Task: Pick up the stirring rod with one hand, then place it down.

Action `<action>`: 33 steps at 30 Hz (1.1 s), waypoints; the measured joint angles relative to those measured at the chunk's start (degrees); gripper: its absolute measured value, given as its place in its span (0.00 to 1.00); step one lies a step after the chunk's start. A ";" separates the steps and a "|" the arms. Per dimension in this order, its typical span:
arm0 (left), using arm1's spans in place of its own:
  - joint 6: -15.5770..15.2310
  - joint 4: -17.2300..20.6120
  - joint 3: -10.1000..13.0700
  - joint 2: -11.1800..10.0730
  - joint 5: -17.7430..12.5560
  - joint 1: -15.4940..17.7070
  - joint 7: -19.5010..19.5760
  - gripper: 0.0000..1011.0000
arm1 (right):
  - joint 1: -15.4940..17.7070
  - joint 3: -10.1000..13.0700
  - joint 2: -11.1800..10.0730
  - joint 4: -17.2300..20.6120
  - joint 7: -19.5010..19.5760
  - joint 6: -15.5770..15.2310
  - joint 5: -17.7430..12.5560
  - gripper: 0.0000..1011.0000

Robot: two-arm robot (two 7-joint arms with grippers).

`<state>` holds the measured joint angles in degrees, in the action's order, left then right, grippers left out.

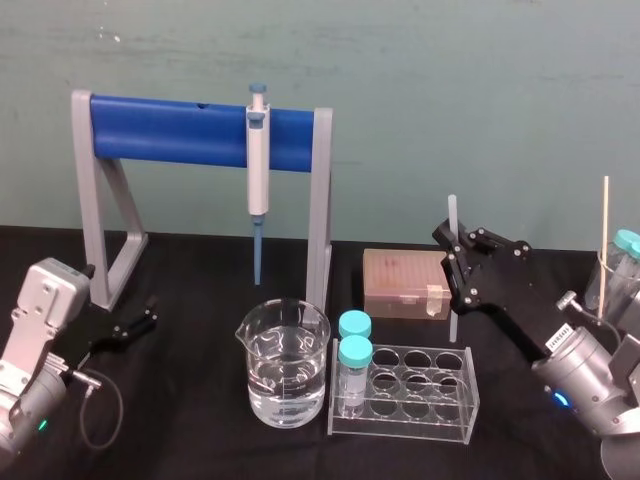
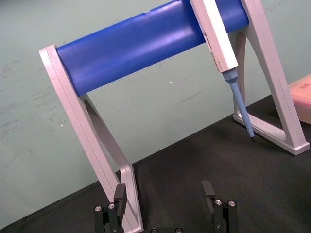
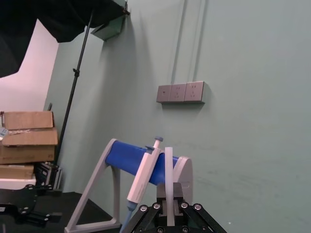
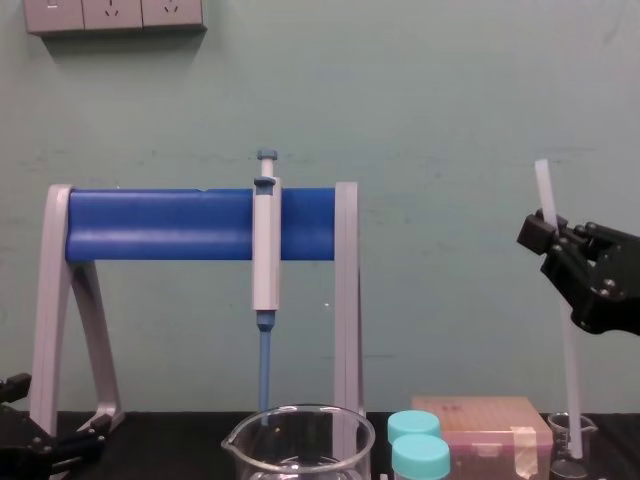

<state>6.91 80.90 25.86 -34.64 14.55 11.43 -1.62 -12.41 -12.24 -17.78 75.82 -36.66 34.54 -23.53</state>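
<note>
Between the fingers of the right gripper [image 1: 450, 246], the long thin translucent white stirring rod [image 1: 452, 212] stands close to upright, slightly tilted, behind the clear plastic tube rack [image 1: 405, 392] on the right half of the black-covered table [image 1: 180, 420]. The chest view shows its lower end hanging free in front of a small clear glass beaker [image 4: 572, 432].

Risks from this position:
- The pinch sits near the top of the rod, so the long free length below acts as a lever. Sideways travel of the tip could knock or tip the small beaker.
- The rod is smooth and narrow. A light pinch may let it slide or swing between the pads during a lift.
- At set-down, a rod laid flat on the cloth may roll toward the tube rack, the two teal-capped vials [image 1: 353, 352] or the large water-filled glass beaker [image 1: 285, 375].
- The pink-brown tip box [image 1: 405, 283] lies near the rod, and a thin wooden stick [image 1: 604, 240] stands further right. A wide swing could strike either.

Arm pose: the right arm reaches up and inward from the lower right, with its fingers pressed onto the rod. The left gripper [image 1: 140, 322] rests low on the left near the foot of the grey pipette stand with blue crossbar [image 1: 170, 130], fingers spread and holding nothing
</note>
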 joint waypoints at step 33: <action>0.00 0.00 0.00 0.00 0.00 0.00 0.00 0.99 | -2.17 -2.41 -0.68 -6.85 -3.32 0.11 -1.74 0.07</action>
<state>6.90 80.90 25.86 -34.65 14.55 11.43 -1.62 -14.58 -14.65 -18.46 68.97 -39.98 34.66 -25.27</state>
